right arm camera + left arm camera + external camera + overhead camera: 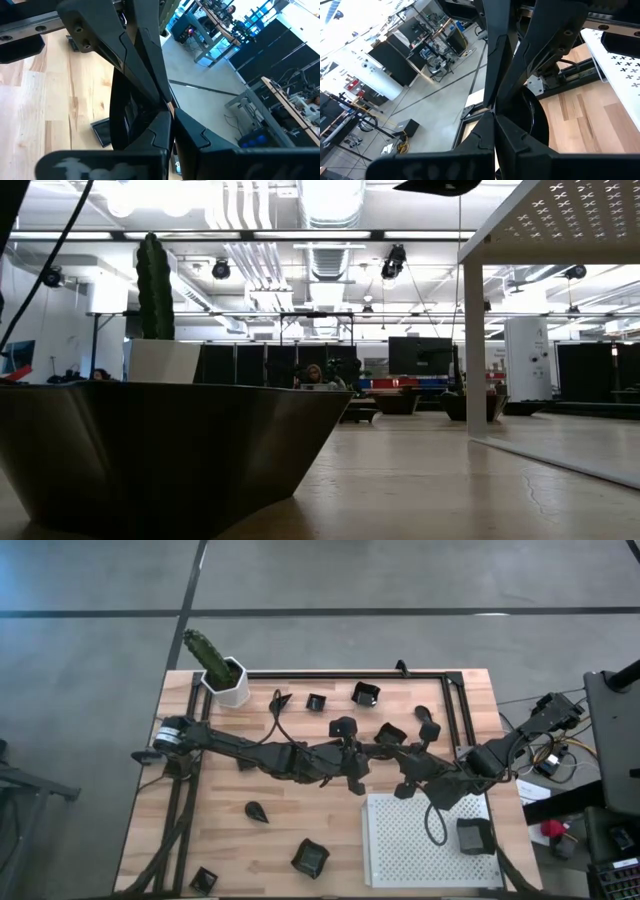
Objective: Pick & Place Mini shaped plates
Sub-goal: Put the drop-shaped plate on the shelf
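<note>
Black mini plates (366, 693) lie scattered over the wooden tabletop (300, 825), one (475, 836) sitting on the white tray (400, 850). Left pincer (352, 768) and right pincer (408, 780) both hover high above mid-tabletop with fingers pressed together, holding nothing.

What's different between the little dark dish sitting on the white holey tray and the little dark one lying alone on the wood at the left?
The small dark square dish has four straight sides and a raised rim; the small dark teardrop dish tapers to a point. The square one looks larger and greyer, the teardrop one smaller and blacker. The square one lies on the white perforated tray, the teardrop one on the bare wooden table. Both are tiny and dark, and neither is held by a gripper.
</note>
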Controlling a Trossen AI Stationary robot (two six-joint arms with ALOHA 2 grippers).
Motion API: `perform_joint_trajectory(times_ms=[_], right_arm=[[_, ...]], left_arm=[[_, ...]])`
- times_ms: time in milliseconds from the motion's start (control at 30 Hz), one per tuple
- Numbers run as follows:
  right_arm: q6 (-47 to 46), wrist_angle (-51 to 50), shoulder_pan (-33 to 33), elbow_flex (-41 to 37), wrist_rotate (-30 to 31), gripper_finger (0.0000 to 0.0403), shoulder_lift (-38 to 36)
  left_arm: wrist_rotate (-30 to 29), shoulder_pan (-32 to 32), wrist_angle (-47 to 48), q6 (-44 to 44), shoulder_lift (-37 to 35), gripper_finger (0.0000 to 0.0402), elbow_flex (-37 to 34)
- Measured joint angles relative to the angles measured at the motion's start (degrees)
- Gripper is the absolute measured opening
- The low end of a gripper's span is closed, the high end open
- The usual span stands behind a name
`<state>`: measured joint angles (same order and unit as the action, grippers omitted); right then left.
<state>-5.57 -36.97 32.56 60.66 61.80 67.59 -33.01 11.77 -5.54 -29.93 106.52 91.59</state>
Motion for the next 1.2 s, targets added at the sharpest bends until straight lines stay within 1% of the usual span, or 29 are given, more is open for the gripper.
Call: perform_joint_trajectory(times_ms=[167,300,367,567,633,733,900,1067,1200], right_arm=[[0.0,0.2,0.0,0.0,-0.1,0.0009,0.0],[0.0,0.2,0.0,0.0,-0.1,0.0009,0.0],[-0.1,0.1,0.0,0.0,-0.1,0.0009,0.0],[-0.1,-0.2,0.0,0.0,-0.4,0.0008,-0.2],[-0.1,-0.4,0.0,0.0,-0.6,0.0008,-0.6],[-0.2,-0.9,0.0,0.0,-2.1,0.0008,-2.1],[-2.2,-3.9,0.0,0.1,-9.2,0.0008,-6.1],[-7.1,-11.9,0.1,2.1,-21.8,0.0008,-9.1],[-9.5,-17.6,0.1,4.0,-33.3,0.0008,-9.9]], left_arm=[[-1.8,0.1,-0.1,0.0,0.0,0.0,0.0],[-2.1,0.1,-0.1,0.0,0.0,0.0005,0.0],[-2.0,0.1,-0.1,0.3,0.0,0.0018,0.0],[-2.4,0.2,-0.3,0.7,0.0,0.0079,0.0],[-2.6,0.4,0.0,0.7,-0.2,0.0093,0.0],[-2.9,0.9,0.1,0.7,-0.9,0.0102,0.0],[-3.3,2.2,0.5,0.9,-2.9,0.0103,0.0],[-5.2,3.4,3.5,1.6,-4.4,0.0103,0.0],[-5.6,3.9,7.1,4.6,-5.8,0.0104,0.0]])
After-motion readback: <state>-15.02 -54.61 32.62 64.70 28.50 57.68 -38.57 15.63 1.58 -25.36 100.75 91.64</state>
